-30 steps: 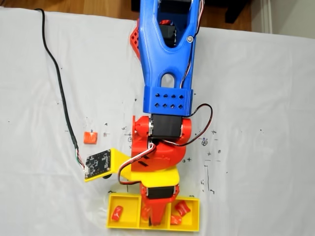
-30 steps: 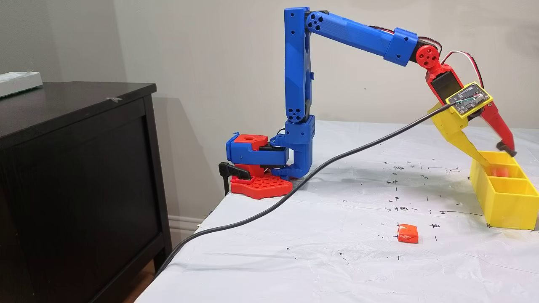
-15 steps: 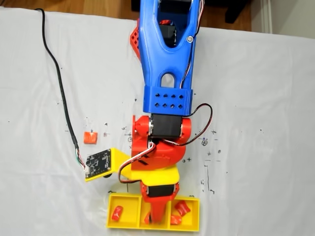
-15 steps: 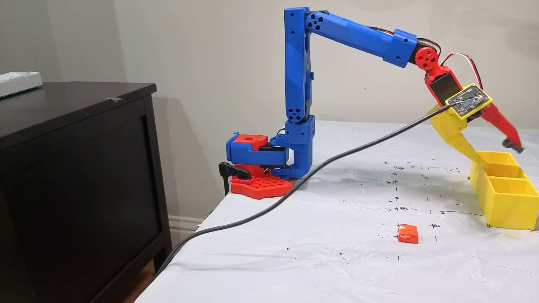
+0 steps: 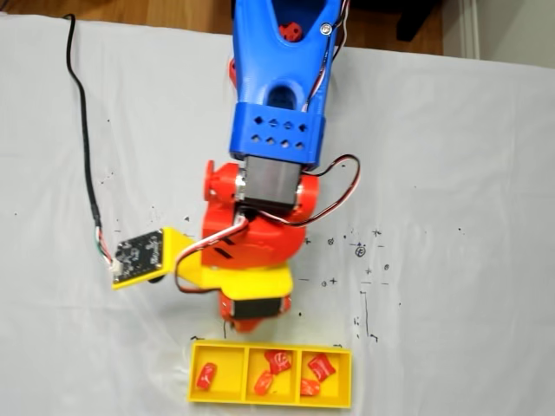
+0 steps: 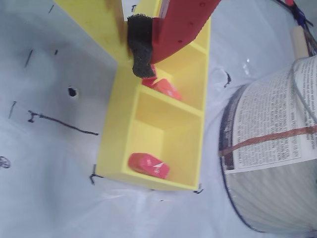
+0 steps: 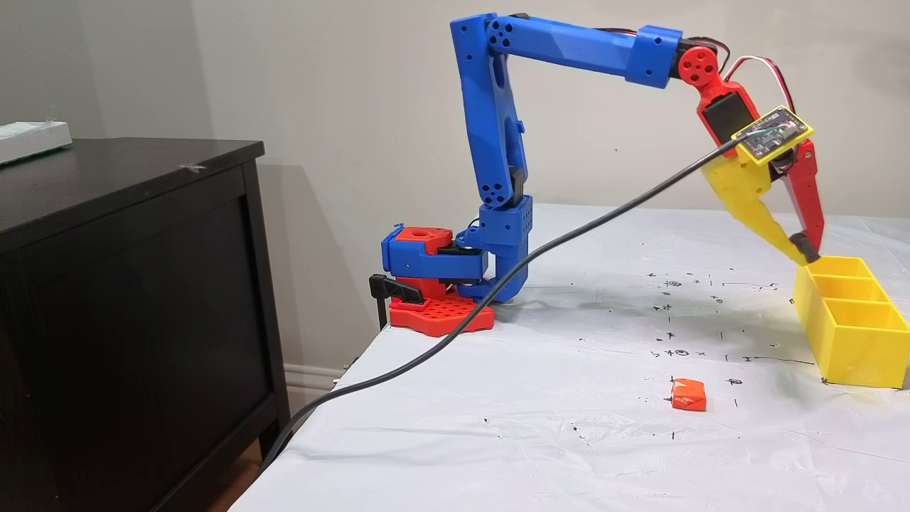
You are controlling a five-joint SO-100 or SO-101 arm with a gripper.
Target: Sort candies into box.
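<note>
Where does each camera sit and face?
A fixed view: above, looking straight down at the table; blue and red arm enters from top edge.
Wrist view: rides the arm, looks down past the tool into the yellow three-compartment plastic tray.
A fixed view: beside the table, level, whole arm from base.
All three share the tray.

This looks like a room in a home. A dark wooden cabinet (image 7: 128, 284) stands against a plain painted wall (image 7: 341, 107) with a white baseboard (image 7: 313, 373), beside a table under a marked white sheet (image 7: 569, 427), and wood flooring (image 5: 147, 13) lies beyond it.
</note>
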